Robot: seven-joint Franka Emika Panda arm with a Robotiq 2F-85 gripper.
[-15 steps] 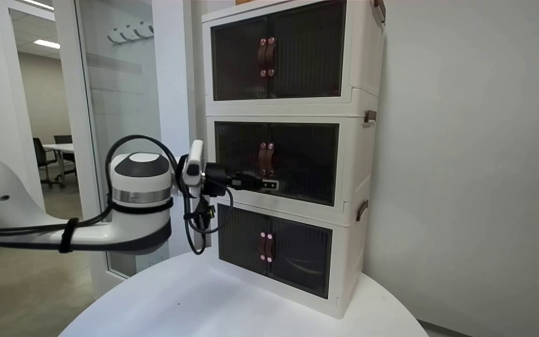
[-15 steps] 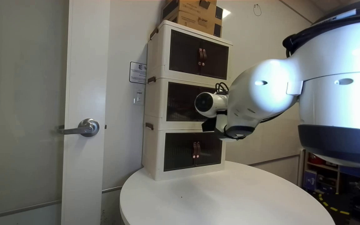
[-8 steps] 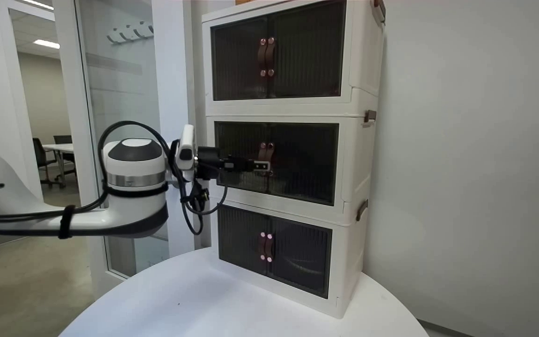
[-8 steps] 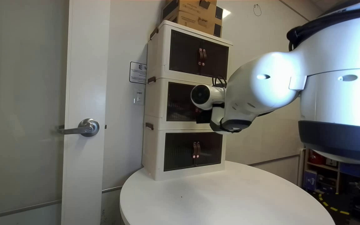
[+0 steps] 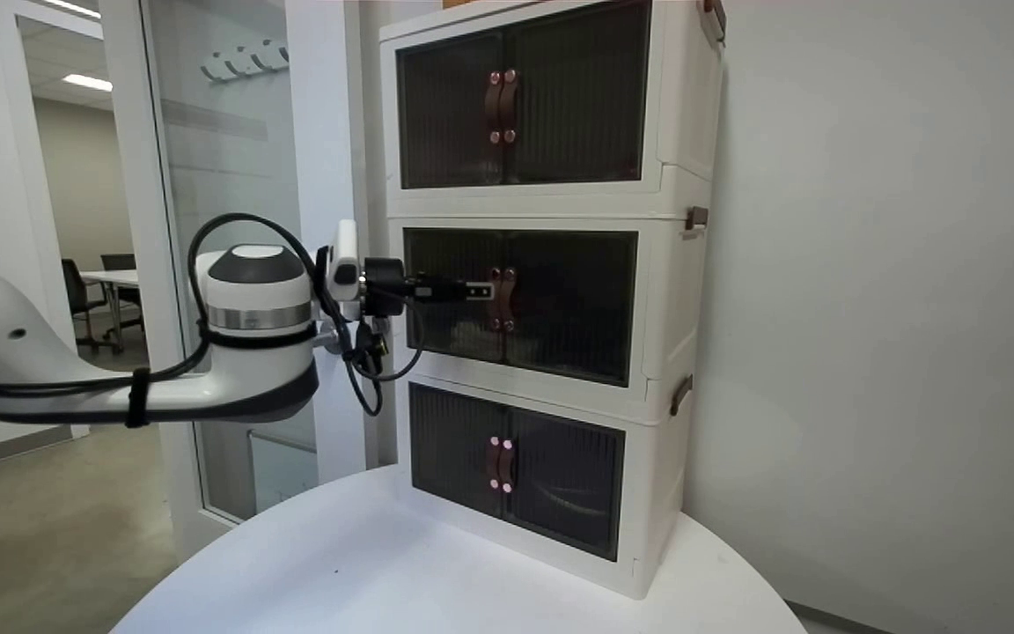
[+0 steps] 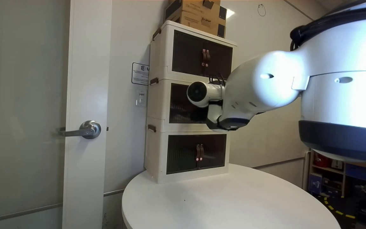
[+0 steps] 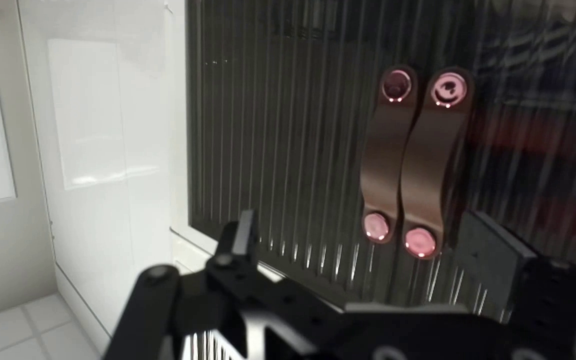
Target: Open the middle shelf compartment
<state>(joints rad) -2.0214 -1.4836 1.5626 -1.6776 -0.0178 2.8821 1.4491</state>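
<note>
Middle compartment (image 5: 573,304) closed, lining-up step imo.
Fingers (image 7: 490,255) apart near the 2 brown handles (image 7: 424,165); next probably wants centering on 1, pinch, pull.

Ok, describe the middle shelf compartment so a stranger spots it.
On the round white table stands a white three-tier stack. The middle shelf compartment is the box between the top tier and bottom tier; only its dark doors have the gripper in front.

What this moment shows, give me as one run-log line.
gripper: open, facing brown handles, gripping neither | contact: cannot tell | middle shelf compartment: shut | status: not yet opened
</note>
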